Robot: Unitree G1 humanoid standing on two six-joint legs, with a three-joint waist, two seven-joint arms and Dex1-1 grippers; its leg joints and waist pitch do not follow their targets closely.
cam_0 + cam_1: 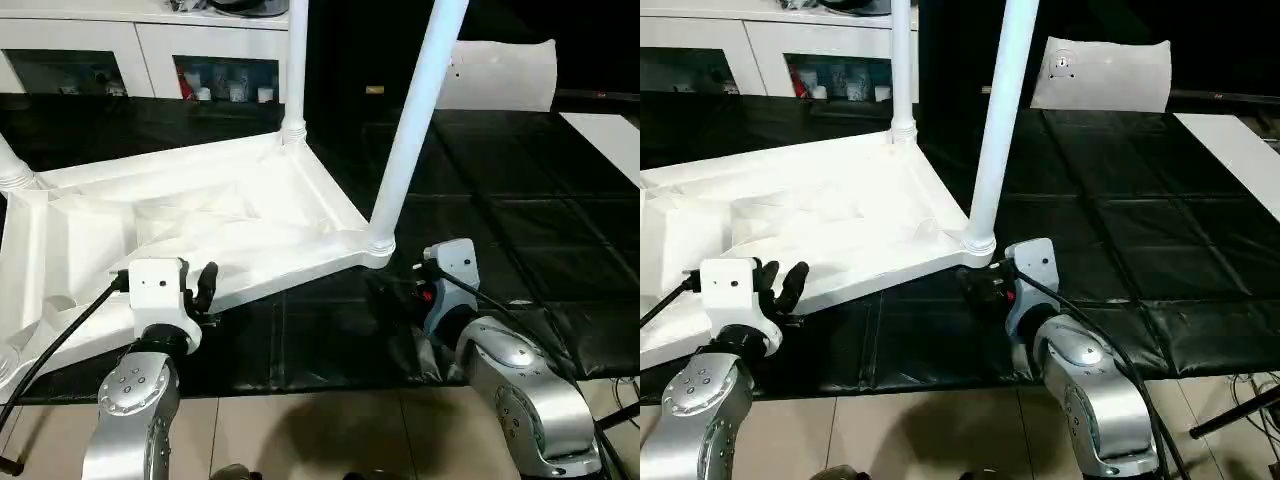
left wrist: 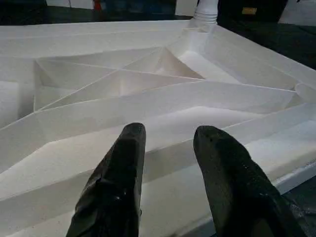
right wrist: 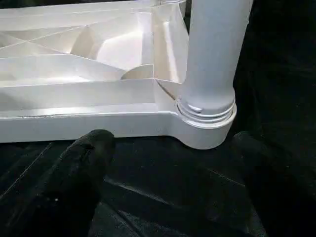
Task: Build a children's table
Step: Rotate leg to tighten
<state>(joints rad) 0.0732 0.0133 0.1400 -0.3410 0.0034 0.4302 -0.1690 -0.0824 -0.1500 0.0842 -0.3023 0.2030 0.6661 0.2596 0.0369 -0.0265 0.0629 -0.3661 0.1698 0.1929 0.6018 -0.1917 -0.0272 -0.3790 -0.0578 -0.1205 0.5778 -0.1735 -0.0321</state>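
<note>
We see the children's table top (image 1: 200, 225) lying upside down on the black mat (image 1: 520, 220), ribbed underside up, its near edge tilted toward us. Two legs stand in the corner sockets on the right side: the far leg (image 1: 296, 60) at the far right corner and the near leg (image 1: 415, 120) leaning up from the near right corner. A third leg's base (image 1: 12, 170) shows at the far left corner.

Our left claw (image 2: 168, 148) hovers just over the top's near edge, its black fingers (image 2: 123, 168) spread apart and holding nothing. Our right claw (image 3: 173, 163) hovers over the mat, just near of the corner socket (image 3: 205, 123) that carries the near leg, released, fingers wide and not touching it.

Beyond the mat stand a white cabinet (image 1: 150, 55) and a flat white sheet (image 1: 1105, 72).
</note>
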